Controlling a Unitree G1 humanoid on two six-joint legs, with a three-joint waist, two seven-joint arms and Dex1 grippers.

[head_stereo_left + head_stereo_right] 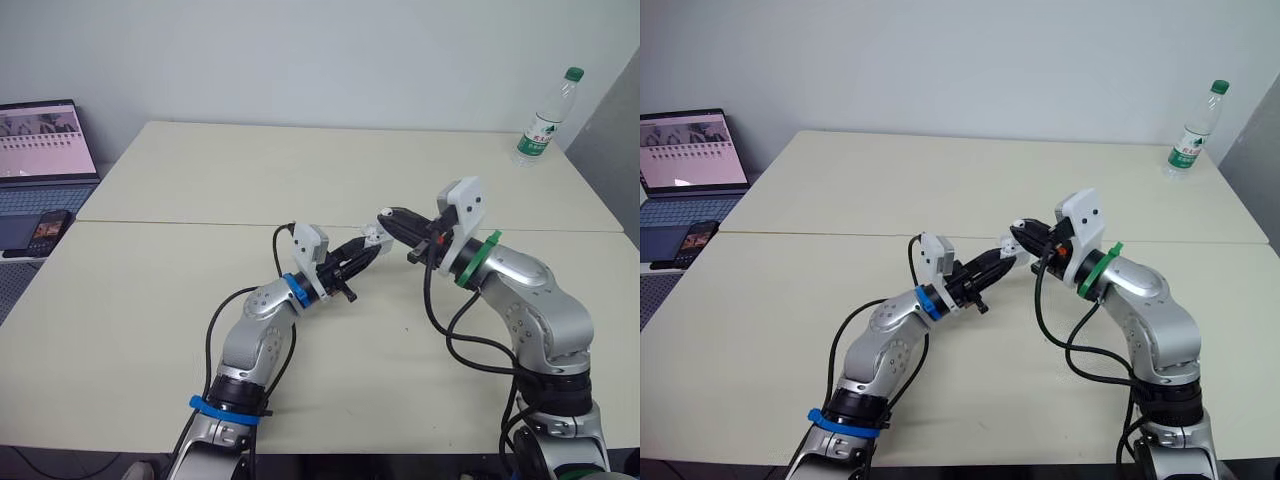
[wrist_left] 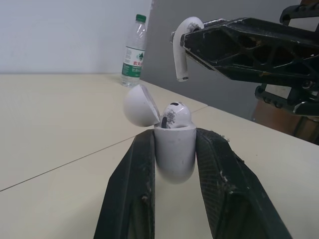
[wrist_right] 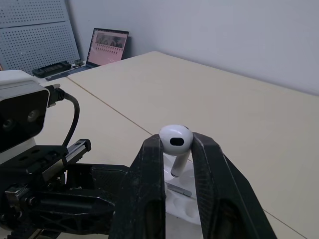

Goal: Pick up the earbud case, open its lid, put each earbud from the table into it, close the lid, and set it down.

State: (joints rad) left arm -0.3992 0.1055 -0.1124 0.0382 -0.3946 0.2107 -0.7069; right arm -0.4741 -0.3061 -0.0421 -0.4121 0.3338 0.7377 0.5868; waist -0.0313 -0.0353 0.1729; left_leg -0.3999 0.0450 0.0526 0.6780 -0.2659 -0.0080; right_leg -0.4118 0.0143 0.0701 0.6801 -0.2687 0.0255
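- My left gripper (image 1: 366, 252) is clamped on the earbud case (image 2: 173, 154), one finger on each side of its body. This leaves the mouth facing up and away from my wrist, with nothing blocking it.
- I hold the case lifted off the table (image 1: 300, 170), between my fingertips, so my other arm can reach it from above.
- The lid (image 2: 139, 105) stands swung back on its hinge, to one side of the opening. Gripping low on the body leaves that hinge free.
- The first earbud (image 2: 175, 113) sits in the case already, its head showing above the rim, so I judge the task well past halfway.
- My right gripper (image 1: 392, 220) pinches the second earbud (image 3: 176, 137) by its head. The stem points down toward the case, the way it must enter its slot.
- That earbud hangs just above the case, not touching it. The empty slot is what I aim at.
- Next, I judge, comes a small, straight lowering. A tilted stem could catch the rim or nudge the case in my left grip.
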